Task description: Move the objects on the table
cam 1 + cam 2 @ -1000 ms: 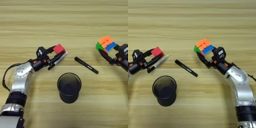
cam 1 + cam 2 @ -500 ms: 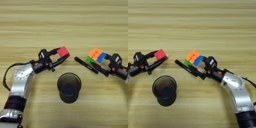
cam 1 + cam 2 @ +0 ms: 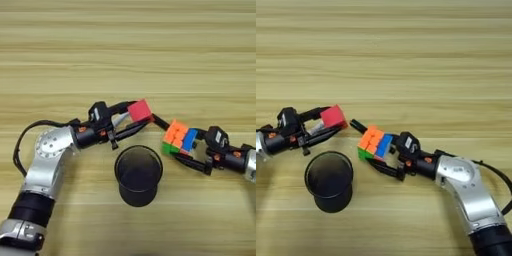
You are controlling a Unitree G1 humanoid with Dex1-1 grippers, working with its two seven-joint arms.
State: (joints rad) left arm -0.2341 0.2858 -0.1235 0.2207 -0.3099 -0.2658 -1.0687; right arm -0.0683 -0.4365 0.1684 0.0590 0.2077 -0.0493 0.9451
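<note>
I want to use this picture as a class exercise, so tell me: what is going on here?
A two-armed robot is working at a wooden table. Its left gripper holds a red cube, with a white marker on the table beneath. Its right gripper holds a puzzle cube. Both cubes are near the table's middle, just beyond a black mesh cup. A black marker lies between them, mostly hidden.

Even, soft, fairly bright light falls from above on the light wooden desk, without glare. The black mesh cup casts only a faint shadow at its near base. Both views are slightly soft, plank lines straight throughout.
</note>
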